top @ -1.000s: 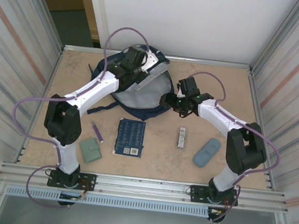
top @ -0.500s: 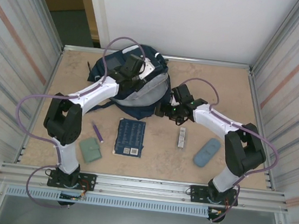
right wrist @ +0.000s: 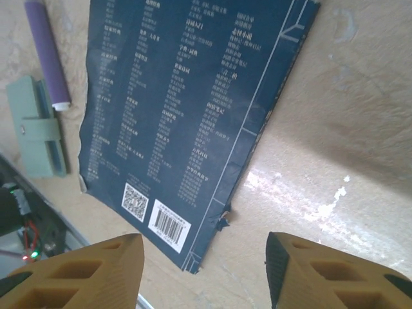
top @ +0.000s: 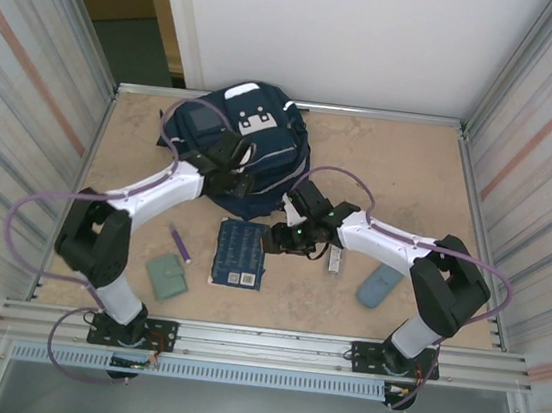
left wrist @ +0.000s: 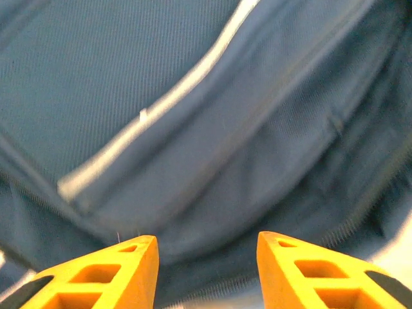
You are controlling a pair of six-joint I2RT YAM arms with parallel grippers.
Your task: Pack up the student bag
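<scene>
Overhead, the student bag (top: 249, 143) lay at about 12 o'clock on the surface (top: 401, 172), a little left of centre and up by the far edge, its white patch facing up. The left jaws sat at the bag's 6 o'clock side, over its near edge. In the left wrist view their yellow fingers (left wrist: 109, 273) stood moderately apart with nothing between them, and navy fabric crossed by a pale stripe (left wrist: 154, 109) lay straight ahead at 12 o'clock; whether they touched the cloth could not be told. The right jaws hung over the far right corner of the dark-blue book (top: 240, 253), which lay at 6 o'clock from the bag, so the bag was at roughly 11 o'clock from them and clear of them. Their fingers (right wrist: 84, 273) were part open and gripped nothing, with the book's barcode corner and bare surface below the gap. A purple pen (top: 181, 243) lay at 9 o'clock of the book, a green wallet (top: 165, 276) at 8 o'clock, and a grey-blue pouch (top: 380, 282) well off at 3 o'clock.
</scene>
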